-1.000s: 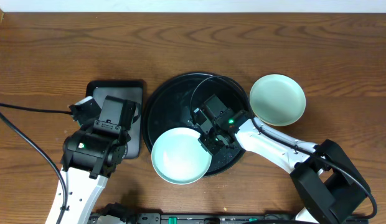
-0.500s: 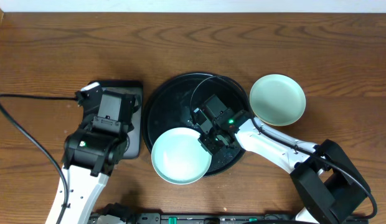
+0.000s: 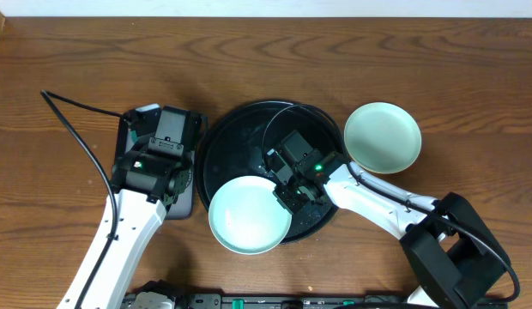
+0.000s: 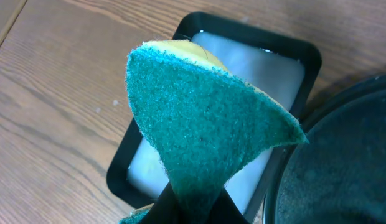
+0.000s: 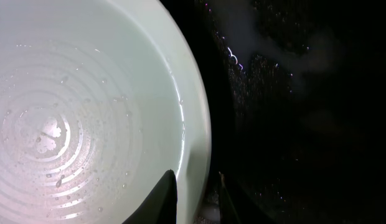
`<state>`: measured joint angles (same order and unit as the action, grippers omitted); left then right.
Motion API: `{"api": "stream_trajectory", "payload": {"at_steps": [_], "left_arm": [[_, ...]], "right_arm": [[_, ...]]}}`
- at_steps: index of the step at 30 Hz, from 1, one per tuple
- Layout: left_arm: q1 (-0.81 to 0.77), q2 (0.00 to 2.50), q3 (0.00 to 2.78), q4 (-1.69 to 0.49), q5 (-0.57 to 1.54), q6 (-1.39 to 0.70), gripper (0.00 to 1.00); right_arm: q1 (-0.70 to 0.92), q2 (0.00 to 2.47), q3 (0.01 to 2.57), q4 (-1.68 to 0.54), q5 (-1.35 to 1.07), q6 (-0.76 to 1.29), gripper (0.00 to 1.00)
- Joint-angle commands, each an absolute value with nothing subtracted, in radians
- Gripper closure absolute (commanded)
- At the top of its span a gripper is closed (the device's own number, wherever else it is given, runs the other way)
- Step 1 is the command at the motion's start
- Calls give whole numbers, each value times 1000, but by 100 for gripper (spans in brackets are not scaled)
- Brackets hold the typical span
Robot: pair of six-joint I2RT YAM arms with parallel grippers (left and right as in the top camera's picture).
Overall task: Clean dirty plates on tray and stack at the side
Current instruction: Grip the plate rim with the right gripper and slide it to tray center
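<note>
Plate [image 3: 244, 219] rim sits inside lowered right tool's [image 5: 194, 190] jaws.

Overhead looks straight down on the brown wooden table [image 3: 249, 60]. Both wrist views sit close, seemingly angled downward, sharing overhead's large round glossy black tray [image 3: 223, 150].

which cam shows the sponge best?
Left wrist. The green sponge is large in mid-frame, pinched in the left end effector above the small tray. Overhead, the left arm hides it. Right wrist shows only a plate and the round tray, no sponge.
</note>
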<state>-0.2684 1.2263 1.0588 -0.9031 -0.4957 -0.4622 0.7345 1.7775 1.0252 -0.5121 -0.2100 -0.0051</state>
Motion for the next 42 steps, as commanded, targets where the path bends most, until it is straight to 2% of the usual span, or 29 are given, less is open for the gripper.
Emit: {"api": "stream_trajectory", "payload": {"at_steps": [1,7,10,14,25,30,34,42], "left_arm": [[-265,1221,1049,-910,-485,-442,92],[-265,1221,1049,-909,-483,-442,93],[-265,1221,1049,-900,-483,-442,92],[-265,1221,1049,-899,-483,-442,92],[-265,1222,1049,-899,-479,-443,92],[-265,1222,1049,-899,-474,-446,92],[-265,1222,1049,-894,-444,-446,92],[-265,1222,1049,-793,-445,-354,93]], "right_arm": [[748,1787,1017,-513,-214,4,79],[748,1787,966,-461,-213,4,80],[748,1787,963,-453,-185,4,99],[747,1786,969,-452,-156,5,99],[614,1761,1094,-451,121,225,99],[548,1761,1095,-411,128,226,99],[520,1761,1094,-410,149,303,99],[538,1768,1093,-412,97,217,99]]}}
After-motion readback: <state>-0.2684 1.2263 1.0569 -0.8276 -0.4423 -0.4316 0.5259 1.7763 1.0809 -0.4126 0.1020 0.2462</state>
